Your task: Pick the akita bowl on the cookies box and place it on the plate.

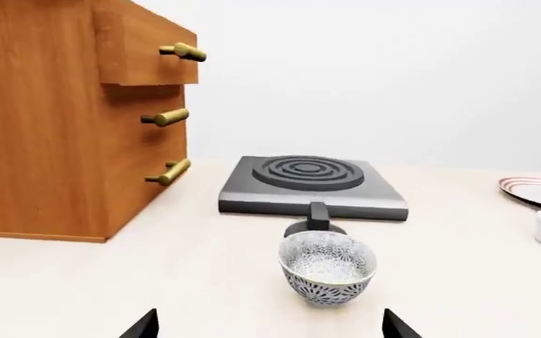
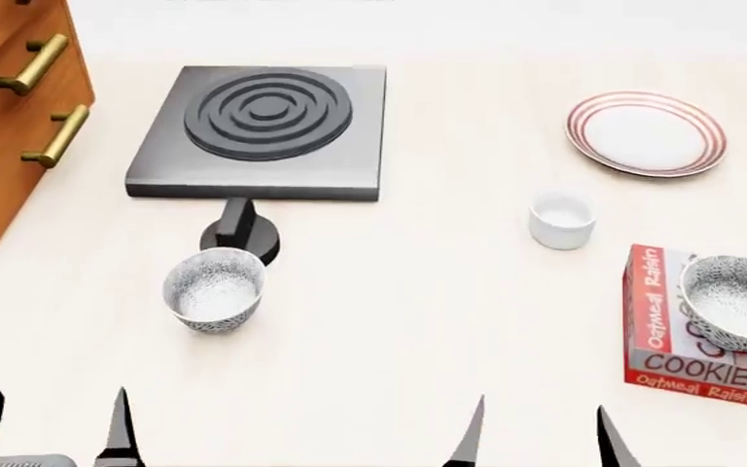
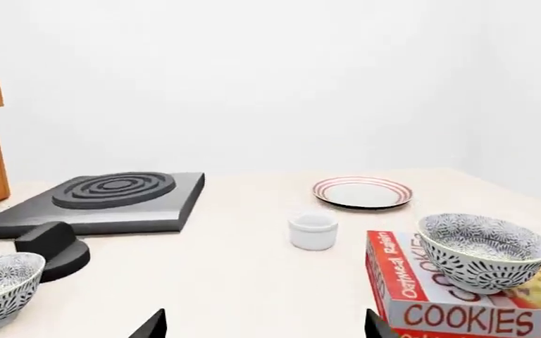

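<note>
- Our right gripper (image 2: 539,433) hangs low at the near edge of the bench (image 2: 412,311), jaws spread and holding nothing; only the dark fingertips show.
- Our left gripper (image 2: 50,428) is likewise spread and empty, facing the twin speckled bowl (image 2: 215,289) by the stove knob (image 2: 238,232). That bowl is not ours to take.
- The akita bowl (image 2: 734,302) sits upright on the cookies box (image 2: 688,326), to the right of the right jaws and a little beyond them, well apart.
- We judge the reach has not begun, and the right arm is the natural one for it.
- To do it well, we should come down over the near rim, one finger inside and one outside, and pinch the wall squarely so the box is not shoved.
- The plate (image 2: 646,133) lies farther back; the small white cup (image 2: 562,219) stands to the left of the way there, so we should carry the bowl high past it.
</note>
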Motion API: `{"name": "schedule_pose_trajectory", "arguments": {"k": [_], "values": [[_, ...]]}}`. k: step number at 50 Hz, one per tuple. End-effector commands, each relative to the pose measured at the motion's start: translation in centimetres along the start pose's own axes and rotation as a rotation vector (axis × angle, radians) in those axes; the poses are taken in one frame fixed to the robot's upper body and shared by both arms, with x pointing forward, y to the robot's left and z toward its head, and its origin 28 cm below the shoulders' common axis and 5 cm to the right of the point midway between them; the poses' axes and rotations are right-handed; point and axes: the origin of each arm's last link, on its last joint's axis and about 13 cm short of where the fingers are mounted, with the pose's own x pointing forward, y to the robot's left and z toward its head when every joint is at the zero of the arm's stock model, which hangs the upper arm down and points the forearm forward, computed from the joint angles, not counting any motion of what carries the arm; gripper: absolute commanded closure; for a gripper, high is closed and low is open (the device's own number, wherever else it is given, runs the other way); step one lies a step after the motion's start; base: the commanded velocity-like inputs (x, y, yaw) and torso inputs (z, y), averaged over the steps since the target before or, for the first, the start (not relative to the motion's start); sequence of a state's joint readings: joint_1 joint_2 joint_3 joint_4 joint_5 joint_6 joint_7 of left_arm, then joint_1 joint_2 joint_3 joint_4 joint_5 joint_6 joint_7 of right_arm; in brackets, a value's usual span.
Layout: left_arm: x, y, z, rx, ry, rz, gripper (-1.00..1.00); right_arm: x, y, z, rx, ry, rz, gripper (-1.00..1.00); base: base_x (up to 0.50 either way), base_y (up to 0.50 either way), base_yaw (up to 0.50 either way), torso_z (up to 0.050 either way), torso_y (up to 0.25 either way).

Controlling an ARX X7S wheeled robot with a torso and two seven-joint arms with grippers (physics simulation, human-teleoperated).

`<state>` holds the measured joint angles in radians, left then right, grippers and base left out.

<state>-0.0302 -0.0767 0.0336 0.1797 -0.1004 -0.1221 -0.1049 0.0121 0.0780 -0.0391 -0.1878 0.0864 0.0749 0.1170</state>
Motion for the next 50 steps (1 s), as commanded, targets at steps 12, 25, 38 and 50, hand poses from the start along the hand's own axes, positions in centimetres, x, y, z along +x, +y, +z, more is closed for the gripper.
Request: {"name": "schedule_pose_trajectory", "arguments": {"k": [12,25,38,50], "values": [[0.0,0.6,7.2,-0.022,-0.182,-0.021,-1.00,0.1,-1.1,8.3,-0.005,-0.211,-0.013,-1.00,0.50,0.00,0.00,0.000,0.000],[0.2,1.1,8.3,-0.035,-0.216,0.007,-1.00,-0.1,-1.4,9.7,-0.016,-0.262,-0.023,-1.00,0.50,0.00,0.00,0.000,0.000],[0.2,1.3,8.1,-0.036,-0.221,0.018,-1.00,-0.2,-1.3,9.8,-0.034,-0.279,-0.016,-1.00,0.50,0.00,0.00,0.000,0.000],[0.1,1.4,8.1,-0.040,-0.226,0.015,-1.00,-0.4,-1.3,9.7,-0.039,-0.291,0.001,-1.00,0.50,0.00,0.00,0.000,0.001]]}}
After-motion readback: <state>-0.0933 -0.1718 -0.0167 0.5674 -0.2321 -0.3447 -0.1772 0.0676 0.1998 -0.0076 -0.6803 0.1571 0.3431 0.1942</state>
